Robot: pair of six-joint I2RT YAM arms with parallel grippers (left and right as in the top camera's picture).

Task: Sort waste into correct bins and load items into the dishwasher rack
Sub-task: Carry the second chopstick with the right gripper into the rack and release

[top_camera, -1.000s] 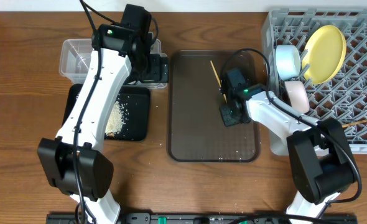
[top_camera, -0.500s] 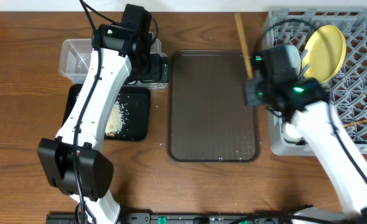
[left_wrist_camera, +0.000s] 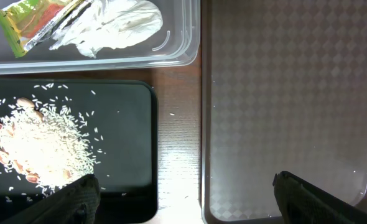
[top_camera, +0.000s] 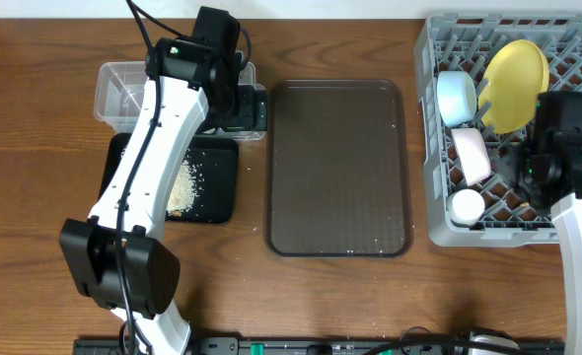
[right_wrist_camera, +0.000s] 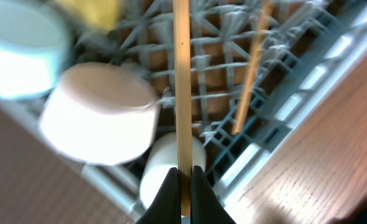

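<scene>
Right jaws swung over the rack, pinching a chopstick (left jaws spread).

The wooden table carries a clear tub, black tray, brown serving tray and grey rack.

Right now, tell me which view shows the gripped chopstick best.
Right wrist: the chopstick runs up the frame's middle, pinched by the right gripper above the rack. Overhead and left wrist show none of it.
</scene>
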